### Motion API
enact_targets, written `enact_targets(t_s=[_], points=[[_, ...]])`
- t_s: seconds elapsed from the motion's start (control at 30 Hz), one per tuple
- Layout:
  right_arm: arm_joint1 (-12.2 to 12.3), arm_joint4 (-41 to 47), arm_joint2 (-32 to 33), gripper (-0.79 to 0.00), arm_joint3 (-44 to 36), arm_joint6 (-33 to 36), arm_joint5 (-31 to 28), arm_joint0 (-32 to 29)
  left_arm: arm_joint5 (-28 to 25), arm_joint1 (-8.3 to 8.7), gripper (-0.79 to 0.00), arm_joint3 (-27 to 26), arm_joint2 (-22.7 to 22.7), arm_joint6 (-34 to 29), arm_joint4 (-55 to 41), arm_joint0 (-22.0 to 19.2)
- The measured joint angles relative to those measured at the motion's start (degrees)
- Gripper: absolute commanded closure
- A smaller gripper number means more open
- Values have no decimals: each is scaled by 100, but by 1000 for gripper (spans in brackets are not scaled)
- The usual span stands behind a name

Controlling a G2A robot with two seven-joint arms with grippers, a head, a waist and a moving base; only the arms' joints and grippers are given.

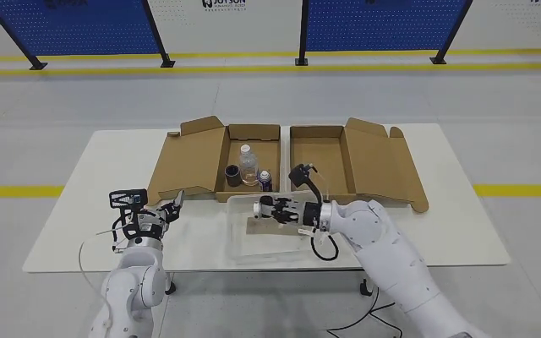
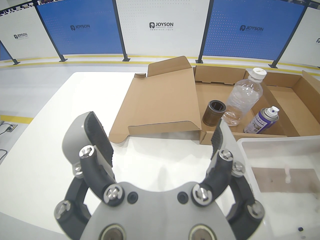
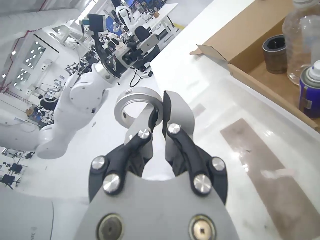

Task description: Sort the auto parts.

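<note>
Claws at the sorting step: the right claw [image 3: 160, 109] is clamped on one side of a metal ring [image 3: 140, 91], one finger inside the bore and one outside. The ring hangs over the tray [image 1: 232, 232], clear of its floor. The left claw [image 2: 156, 126] is spread wide with nothing in it, well above the table [image 1: 93, 194] just beside the tray's left end.

Behind the tray stand two boxes. The left box [image 2: 220, 73] holds a dark bearing [image 2: 213, 113], a bottle [image 2: 243, 101] and a spray can [image 2: 262, 122], all upright near its front wall. The right box [image 1: 325, 152] sits beside it.

Step in hand (judged): carry the ring out of the tray to a box. The frames do not settle which box.

Points of good practice:
- The grip is on the rim only, so the ring sticks out to one side and may pivot; move slowly and keep the wrist steady.
- Lift above the tray wall and the box's front wall before crossing.
- If the left box is the target, come down on bare cardboard behind the bottle and can, since either could tip.
- Lower close to the floor before letting go, as a dropped ring may roll.
</note>
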Motion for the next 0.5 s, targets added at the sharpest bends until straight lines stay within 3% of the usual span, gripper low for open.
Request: enact_targets(t_s=[0.3, 0.5], points=[[9, -351, -5, 0, -128, -254, 199, 81, 0, 0, -785, 0, 0, 0, 0, 0], [77, -1348, 95, 0, -560, -383, 811, 90, 0, 0, -785, 0, 0, 0, 0, 0]])
